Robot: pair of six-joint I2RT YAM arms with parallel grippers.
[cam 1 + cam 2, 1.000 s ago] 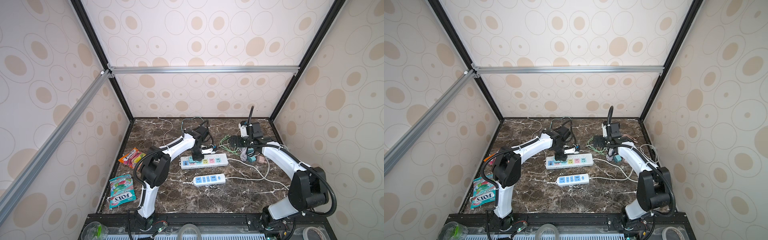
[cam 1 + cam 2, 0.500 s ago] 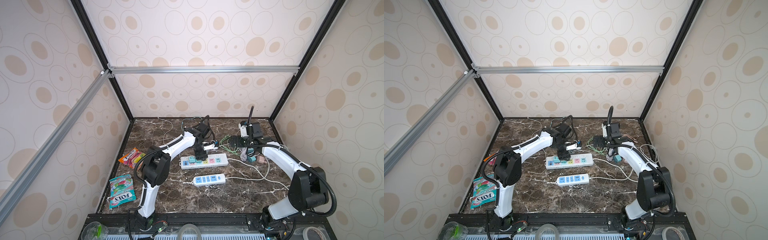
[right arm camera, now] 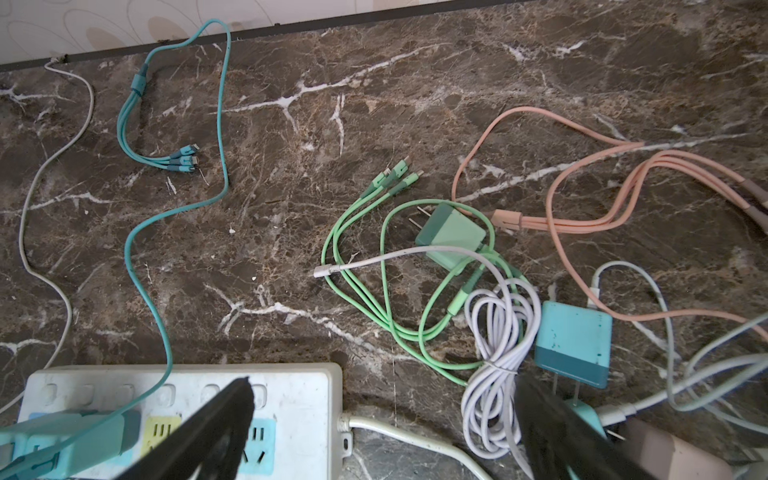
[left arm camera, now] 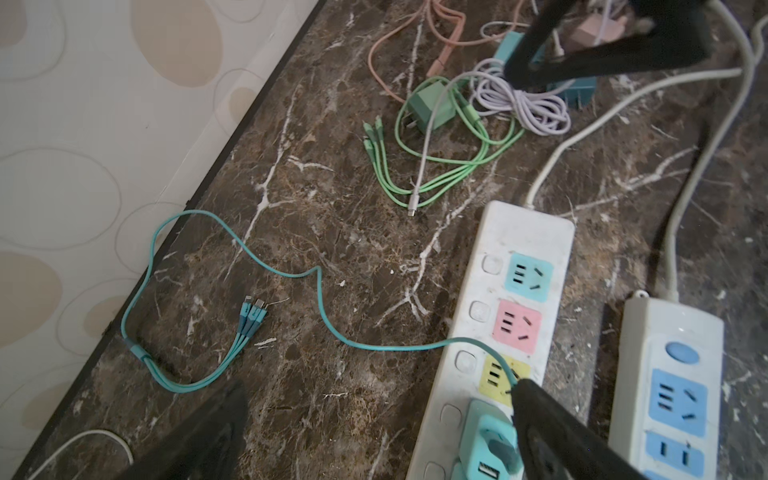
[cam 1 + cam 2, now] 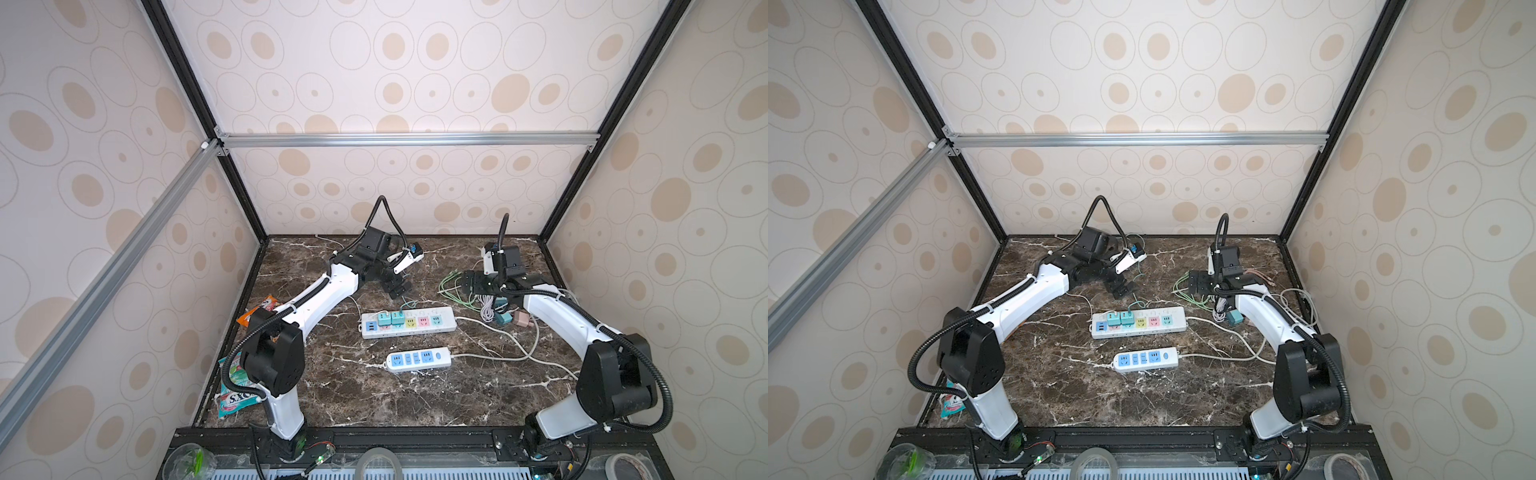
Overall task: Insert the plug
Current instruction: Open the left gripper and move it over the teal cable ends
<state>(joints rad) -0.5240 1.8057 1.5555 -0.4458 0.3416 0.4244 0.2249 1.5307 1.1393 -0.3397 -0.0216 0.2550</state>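
Sitting in multicolour power strip (image 5: 449, 326): two teal plugs (image 5: 397, 318); left tool (image 5: 400, 289) wide, right tool (image 5: 468, 286) wide.

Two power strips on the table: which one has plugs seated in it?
The longer strip with multicoloured sockets, the one farther from the arm bases: two teal adapters sit in it. The shorter blue-socket strip has none.
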